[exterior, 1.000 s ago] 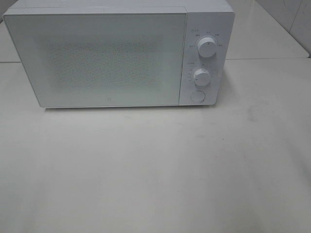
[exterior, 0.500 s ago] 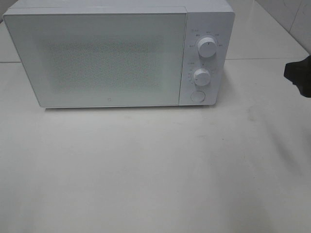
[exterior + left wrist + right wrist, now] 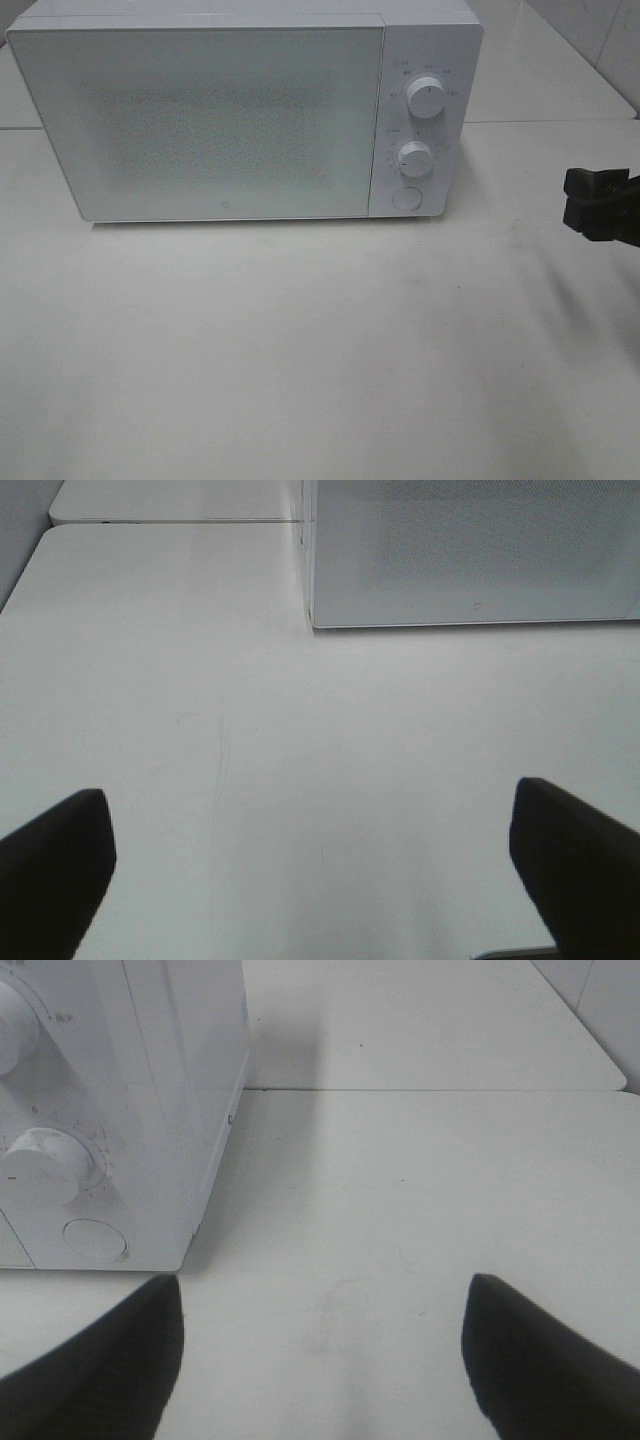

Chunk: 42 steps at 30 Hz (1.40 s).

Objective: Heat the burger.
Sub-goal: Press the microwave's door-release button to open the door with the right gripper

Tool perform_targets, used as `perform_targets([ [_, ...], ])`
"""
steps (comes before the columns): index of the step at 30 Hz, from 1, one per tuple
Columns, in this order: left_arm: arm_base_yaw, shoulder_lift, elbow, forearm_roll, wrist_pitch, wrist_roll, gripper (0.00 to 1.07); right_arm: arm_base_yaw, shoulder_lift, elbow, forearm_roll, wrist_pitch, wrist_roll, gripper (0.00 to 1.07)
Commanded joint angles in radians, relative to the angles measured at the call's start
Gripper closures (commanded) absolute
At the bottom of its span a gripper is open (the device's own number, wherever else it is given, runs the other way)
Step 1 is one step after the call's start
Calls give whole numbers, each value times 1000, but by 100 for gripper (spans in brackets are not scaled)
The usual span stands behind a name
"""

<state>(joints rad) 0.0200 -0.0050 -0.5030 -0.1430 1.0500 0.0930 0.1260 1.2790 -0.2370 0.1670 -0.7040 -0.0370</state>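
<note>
Shows a white microwave [image 3: 230,120], door [image 3: 200,120] shut, at the back of a pale bench [image 3: 320,350]. No burger in sight; perhaps behind the frosted door, impossible to tell. Left fingers [image 3: 55,860] spread wide and empty over bare bench. Right fingers [image 3: 540,1360] spread and empty too, off to the control side. Risk: knocking the lower knob [image 3: 413,157] or shoving the microwave while reaching for the round button [image 3: 406,197].
</note>
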Motion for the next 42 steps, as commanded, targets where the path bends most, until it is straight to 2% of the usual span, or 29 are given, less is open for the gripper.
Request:
perform_targets([
  [1,2,-19,4,-8,-13,-5,7,96,101,6,128,-136,-104,33],
  [2,2,-19,4,-8,-13,-5,7,96,101,6,128,-136,-104,33],
  [3,2,-19,4,-8,-13,-5,7,151,153,6,186,-190,-122,33],
  [4,2,-19,4,-8,-13,-5,7,151,153,6,186,-190,-122,33],
  [6,2,-19,4,-8,-13,-5,7,239,221,5,288,-275,-126,33],
  [7,2,-19,4,-8,-13,-5,7,239,221,5,288,-275,-126,33],
  [9,2,-19,4,-8,-13,-5,7,326,280,-1,375,-346,-136,33],
  [10,2,-19,4,-8,-13,-5,7,326,280,-1,375,-346,-136,33],
  [11,2,-19,4,-8,-13,-5,7,375,317,-13,419,-372,-138,33],
  [16,2,-19,4,-8,-13,-5,7,464,372,-56,485,-381,-138,33],
  [17,2,-19,4,-8,-13,-5,7,505,395,-81,512,-382,-146,33],
  [22,2,-19,4,-8,-13,-5,7,580,452,-150,597,-383,-199,33],
  [25,2,-19,4,-8,-13,-5,7,616,478,-184,641,-384,-223,33],
  [33,2,-19,4,-8,-13,-5,7,649,538,-254,652,-362,-223,33],
  [42,2,-19,4,-8,-13,-5,7,649,538,-258,652,-367,-166,34],
])
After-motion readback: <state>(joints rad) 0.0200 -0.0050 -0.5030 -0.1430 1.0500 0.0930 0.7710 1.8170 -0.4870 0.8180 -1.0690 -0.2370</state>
